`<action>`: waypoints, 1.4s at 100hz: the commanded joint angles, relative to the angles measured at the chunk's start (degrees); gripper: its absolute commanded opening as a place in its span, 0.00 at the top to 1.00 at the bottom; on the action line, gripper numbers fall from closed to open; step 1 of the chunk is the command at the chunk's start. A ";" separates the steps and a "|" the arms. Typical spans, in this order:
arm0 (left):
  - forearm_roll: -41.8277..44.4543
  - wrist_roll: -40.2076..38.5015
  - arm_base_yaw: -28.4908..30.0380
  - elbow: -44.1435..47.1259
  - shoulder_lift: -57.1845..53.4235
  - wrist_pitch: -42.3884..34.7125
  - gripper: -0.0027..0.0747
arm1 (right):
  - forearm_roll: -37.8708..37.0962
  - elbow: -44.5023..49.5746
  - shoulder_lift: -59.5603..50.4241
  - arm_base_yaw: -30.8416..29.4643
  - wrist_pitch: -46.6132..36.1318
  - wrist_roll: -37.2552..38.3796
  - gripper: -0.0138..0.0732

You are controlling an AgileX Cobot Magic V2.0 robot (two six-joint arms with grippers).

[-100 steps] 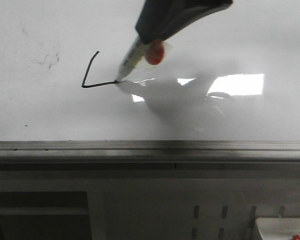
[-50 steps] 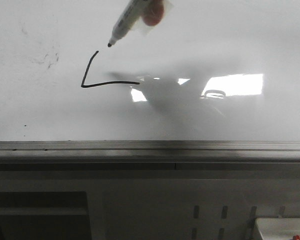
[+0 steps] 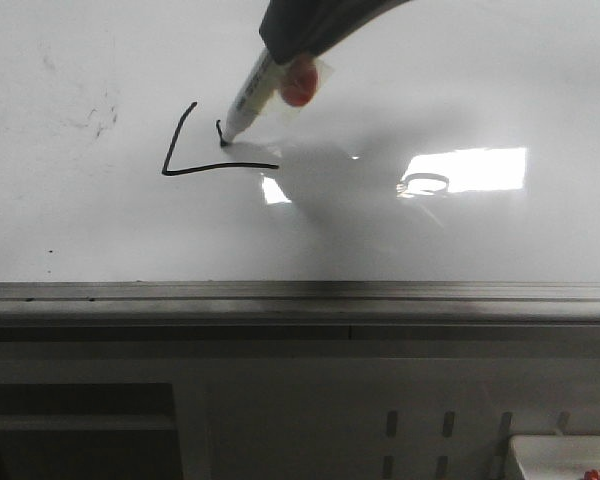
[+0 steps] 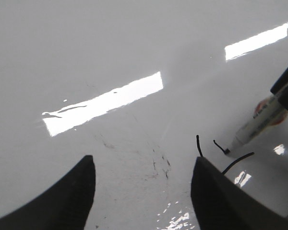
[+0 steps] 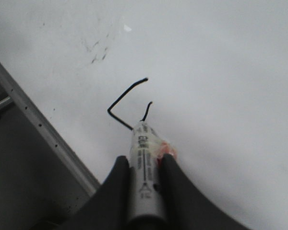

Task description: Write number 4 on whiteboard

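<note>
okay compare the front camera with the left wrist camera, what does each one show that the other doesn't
Only the front view shows the whiteboard's grey edge strip and the cabinet below it. Only the left wrist view shows the left gripper, open and holding nothing, plus a second long light reflection. Both show the marker tip touching the whiteboard at the unfinished number 4.

We see only the lower part of the right gripper (image 3: 305, 45) in the front view — the frame's top edge cuts off the rest. The marker (image 3: 248, 102) disappears into it, its upper barrel hidden. In the right wrist view the marker's tip shows at the top end of its body, so we can see where it meets the number 4 (image 5: 127, 103). The left gripper (image 4: 144, 191) shows just two dark finger shapes — cropped at the bottom edge.
</note>
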 commanded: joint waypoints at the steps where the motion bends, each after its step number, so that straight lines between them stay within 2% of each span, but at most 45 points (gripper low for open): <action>1: -0.61 -0.48 0.04 -1.56 -0.03 -4.27 0.44 | 0.00 0.72 -1.36 1.42 -0.85 -0.54 0.92; 22: -0.34 -0.48 0.04 -1.56 -0.03 -4.27 0.44 | 0.69 3.36 -1.77 2.77 -3.93 -0.54 0.92; 31: 2.69 -0.48 -1.09 -1.56 0.24 -3.71 0.44 | 0.77 2.17 -3.14 3.53 -3.95 -0.54 0.92; 56: 13.11 -0.48 -11.73 -1.56 5.60 -3.27 0.44 | 0.77 -2.43 -4.27 8.69 0.31 -0.80 0.92; 69: 13.83 -0.48 -15.93 -1.66 9.80 -3.54 0.44 | 0.77 -3.48 -4.27 11.85 0.95 -0.80 0.92; 89: 13.97 -0.48 -16.53 -2.34 14.36 -9.85 0.44 | 0.77 -3.48 -4.16 14.56 0.95 -0.80 0.92; 102: 13.97 -0.73 -16.53 -2.34 16.41 -10.25 0.45 | 1.49 -3.48 -4.16 14.75 0.95 -0.80 0.92; 107: 13.64 -0.81 -16.53 -2.34 16.78 -10.37 0.48 | 2.40 -3.48 -4.16 14.75 0.95 -0.80 0.92; 114: 13.64 -1.65 -16.53 -2.34 16.79 -10.37 0.60 | 2.79 -3.48 -4.16 14.75 1.02 -0.80 0.92; 121: 14.26 -1.78 -16.53 -2.34 16.79 -10.37 0.80 | 2.89 -3.48 -4.16 14.75 1.02 -0.80 0.92; 126: 14.36 -1.78 -16.53 -2.34 16.79 -10.37 0.99 | 2.89 -3.48 -4.16 14.75 1.02 -0.80 0.92; 140: 14.62 -1.78 -16.53 -2.34 16.79 -10.37 0.99 | 2.89 -3.48 -4.16 14.75 1.02 -0.80 0.92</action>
